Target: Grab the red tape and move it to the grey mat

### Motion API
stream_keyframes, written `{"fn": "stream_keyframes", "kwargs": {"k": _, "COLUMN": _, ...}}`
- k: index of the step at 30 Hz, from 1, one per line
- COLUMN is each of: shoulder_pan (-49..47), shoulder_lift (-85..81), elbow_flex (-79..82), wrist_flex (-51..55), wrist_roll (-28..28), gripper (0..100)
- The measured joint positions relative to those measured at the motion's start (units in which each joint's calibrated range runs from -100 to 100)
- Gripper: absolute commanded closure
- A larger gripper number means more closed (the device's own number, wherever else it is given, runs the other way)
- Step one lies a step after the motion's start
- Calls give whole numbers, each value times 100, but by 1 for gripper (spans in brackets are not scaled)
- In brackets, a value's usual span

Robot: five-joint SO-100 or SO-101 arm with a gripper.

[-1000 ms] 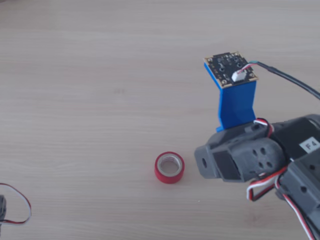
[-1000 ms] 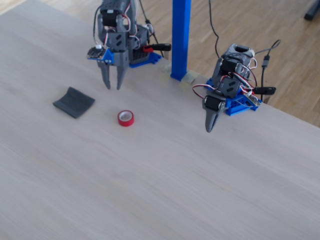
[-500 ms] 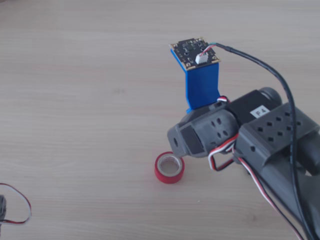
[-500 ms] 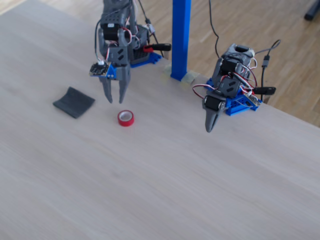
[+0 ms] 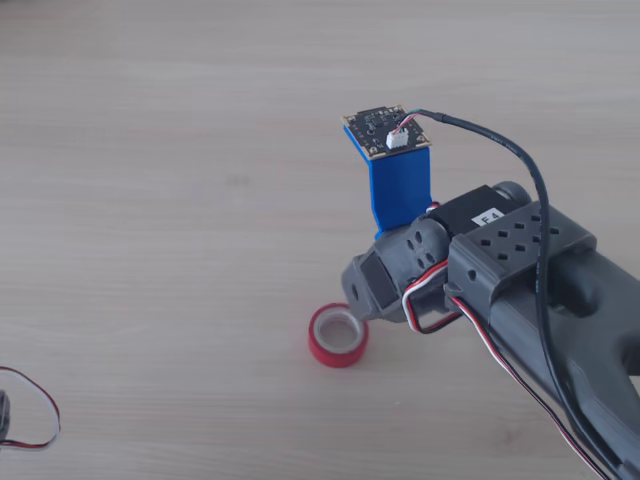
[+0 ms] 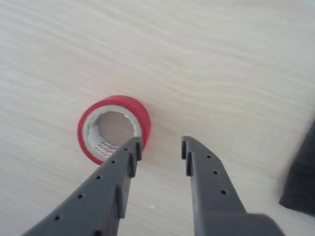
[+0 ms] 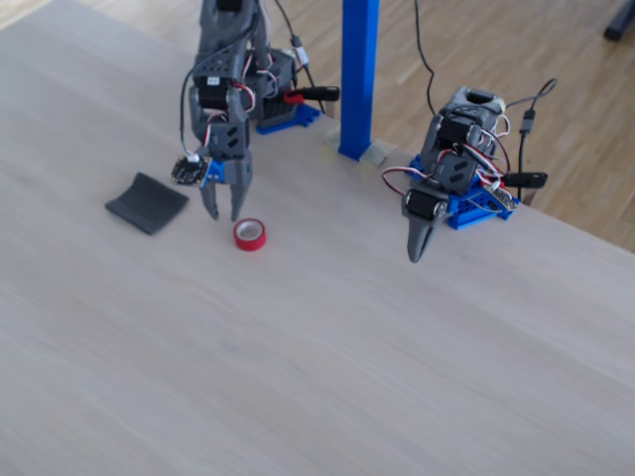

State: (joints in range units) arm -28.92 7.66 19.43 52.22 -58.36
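Jaws apart and empty, the gripper (image 6: 160, 147) hangs low over the desk (image 6: 221, 59), and the red tape (image 6: 113, 129) lies flat just off to one side: in the wrist view the left finger (image 6: 118, 172) overlaps the roll's near rim while the right one sits beside it on bare wood. Best move, I'd say, is to shift across until one finger drops into the core and the other outside the wall, then close. Grey mat (image 7: 146, 202) waits nearby, other side of the arm.

The red tape (image 6: 113, 128) is a small round ring with a whitish inside, lying flat left of the middle in the wrist view. The grey mat (image 7: 147, 202) lies flat at the left of the fixed view, apart from the tape.
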Motion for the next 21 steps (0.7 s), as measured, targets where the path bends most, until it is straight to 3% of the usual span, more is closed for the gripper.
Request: {"fn": "stream_keyframes", "kwargs": {"k": 21, "shoulder_pan": -455, "shoulder_lift": 291, "elbow_flex": -9, "wrist_flex": -444, "wrist_roll": 5, "gripper": 83}}
